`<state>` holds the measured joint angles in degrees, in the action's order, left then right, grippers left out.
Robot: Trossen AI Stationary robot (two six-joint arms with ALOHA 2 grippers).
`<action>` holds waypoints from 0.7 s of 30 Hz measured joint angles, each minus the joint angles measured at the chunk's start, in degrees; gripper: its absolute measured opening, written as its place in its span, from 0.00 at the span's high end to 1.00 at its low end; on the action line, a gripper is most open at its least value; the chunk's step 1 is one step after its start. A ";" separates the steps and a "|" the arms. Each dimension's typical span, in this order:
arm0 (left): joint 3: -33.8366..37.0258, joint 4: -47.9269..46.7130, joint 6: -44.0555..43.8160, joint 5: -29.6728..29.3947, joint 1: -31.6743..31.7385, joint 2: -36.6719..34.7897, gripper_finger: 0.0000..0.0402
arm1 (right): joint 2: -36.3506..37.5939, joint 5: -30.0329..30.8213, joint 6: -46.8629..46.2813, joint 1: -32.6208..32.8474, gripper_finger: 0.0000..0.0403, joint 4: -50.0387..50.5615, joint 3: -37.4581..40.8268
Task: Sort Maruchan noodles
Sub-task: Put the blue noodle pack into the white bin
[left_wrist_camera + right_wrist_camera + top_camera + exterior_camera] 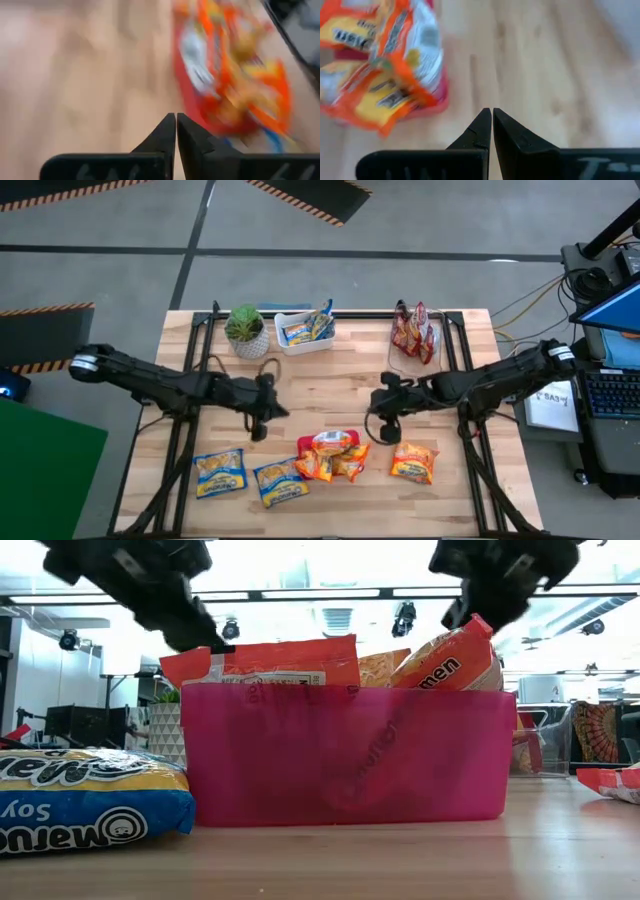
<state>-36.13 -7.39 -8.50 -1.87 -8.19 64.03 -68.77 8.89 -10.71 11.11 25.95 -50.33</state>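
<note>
A pink bin [303,444] at the table's near middle holds several orange-yellow noodle packets [334,458]; it also shows in the low view [345,755]. Two blue-and-yellow packets [220,472] [280,480] lie flat on the table to its left, and one orange packet [414,462] lies to its right. My left gripper [262,420] is shut and empty above the table, left of the bin; its shut fingertips show in the left wrist view [176,117]. My right gripper [385,425] is shut and empty, right of the bin [492,112].
A white bin [303,330] with blue-and-yellow packets and a clear bin [415,330] with dark red packets stand at the far edge. A small potted plant [245,330] stands at the far left. Bare wood lies between the two grippers.
</note>
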 joint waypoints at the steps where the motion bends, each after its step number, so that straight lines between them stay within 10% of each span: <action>1: -1.42 -4.28 -2.11 2.84 -0.19 0.73 1.00 | 0.29 0.74 2.28 -0.50 0.98 -1.23 0.00; 8: -5.78 -14.98 -14.91 13.25 -4.12 6.58 1.00 | 2.46 1.68 16.41 -4.61 0.98 -11.84 0.52; 21: -6.66 -12.30 -38.39 10.29 -17.92 16.39 0.78 | 8.60 -9.37 27.42 -13.50 0.98 -32.28 8.45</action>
<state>-42.78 -19.68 -46.89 8.42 -26.11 80.42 -60.17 -0.47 16.71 -2.40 -6.33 -41.87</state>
